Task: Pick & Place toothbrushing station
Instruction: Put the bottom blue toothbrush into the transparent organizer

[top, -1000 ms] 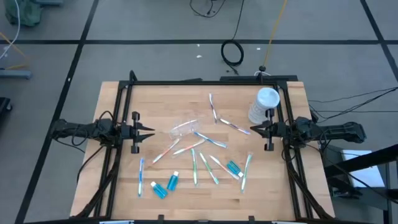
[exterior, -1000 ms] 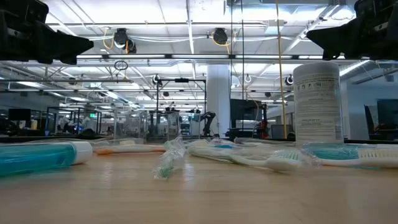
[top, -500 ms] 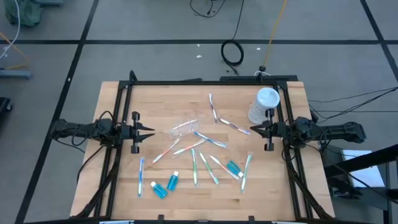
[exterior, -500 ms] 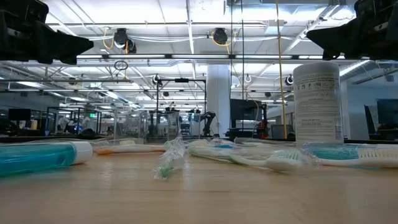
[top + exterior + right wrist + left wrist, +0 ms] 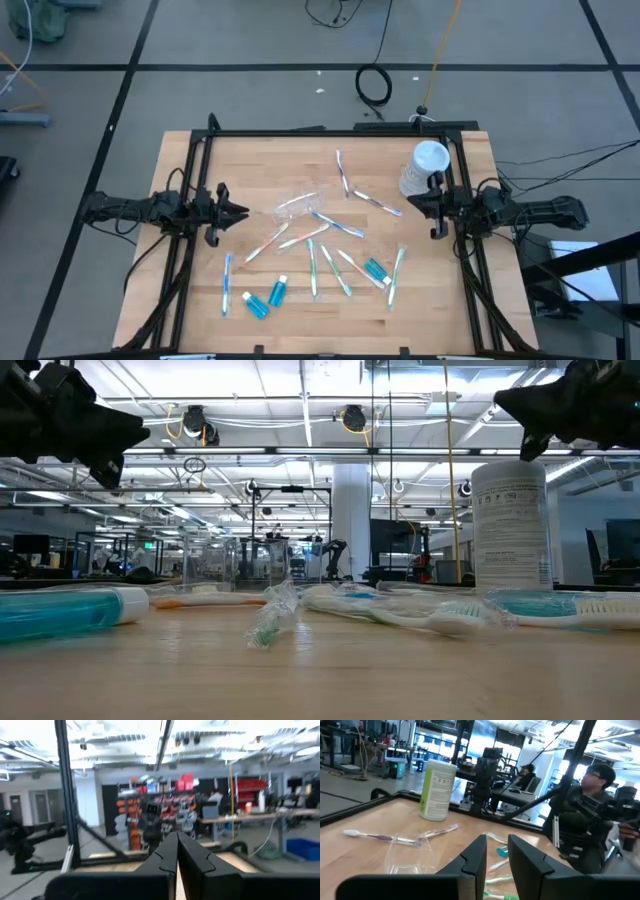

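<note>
Both arms just rolled at the wrist, likely starting out. Left tool (image 5: 238,211) at nine o'clock, slightly spread, empty; right tool (image 5: 412,203) at three, pressed together. Cup (image 5: 296,207) tipped mid-counter (image 5: 190,300), toothbrushes (image 5: 312,270) and tubes (image 5: 277,292) scattered toward six.

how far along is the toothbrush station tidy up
Nothing looks done yet. The clear cup lies on its side, empty, with toothbrushes and blue tubes scattered across the table. Nothing is in hand: the left gripper and right gripper hold nothing at the table's sides. All the picking and placing remains.
</note>
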{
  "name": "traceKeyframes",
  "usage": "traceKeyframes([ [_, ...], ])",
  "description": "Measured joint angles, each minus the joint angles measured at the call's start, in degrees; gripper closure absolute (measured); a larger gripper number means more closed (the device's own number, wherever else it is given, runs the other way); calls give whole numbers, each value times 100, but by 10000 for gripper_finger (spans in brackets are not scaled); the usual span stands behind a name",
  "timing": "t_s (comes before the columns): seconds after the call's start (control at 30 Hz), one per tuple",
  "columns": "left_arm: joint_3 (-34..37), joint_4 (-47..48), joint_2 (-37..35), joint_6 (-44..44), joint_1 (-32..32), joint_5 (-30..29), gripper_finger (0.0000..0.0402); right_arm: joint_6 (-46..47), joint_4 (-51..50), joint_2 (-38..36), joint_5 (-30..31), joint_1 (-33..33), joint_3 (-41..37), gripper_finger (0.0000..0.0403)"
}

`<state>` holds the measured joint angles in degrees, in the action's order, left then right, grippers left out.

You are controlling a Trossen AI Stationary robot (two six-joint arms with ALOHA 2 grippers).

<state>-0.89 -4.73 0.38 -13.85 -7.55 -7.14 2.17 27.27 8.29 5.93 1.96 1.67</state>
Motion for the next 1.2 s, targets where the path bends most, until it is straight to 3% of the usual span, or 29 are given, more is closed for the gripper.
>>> traceKeyframes([
  [0.17,1,-14,-2,-338,0,-64,321,-982,199,2,1,0,-2,399],
  [0.27,1,-19,0,-909,2,-396,321,-888,225,4,0,0,-2,399],
  [0.4,0,-22,0,-1647,4,-1346,321,-838,269,15,22,-2,-2,399],
  [0.53,-59,-264,0,-1815,4,-1262,321,-622,278,15,38,-2,-2,399],
  [0.63,-237,-621,-2,-2367,4,-1613,321,-632,319,15,32,-2,-2,399],
  [0.87,-1413,381,449,-1793,-63,-1712,321,-181,294,15,26,-2,0,380],
  [1.0,-2293,1166,1293,-1609,-101,-1815,321,-177,297,15,103,-2,0,353],
  [1.2,-3611,2676,2610,-1628,-122,-1828,321,-234,155,20,901,-2,0,313],
])
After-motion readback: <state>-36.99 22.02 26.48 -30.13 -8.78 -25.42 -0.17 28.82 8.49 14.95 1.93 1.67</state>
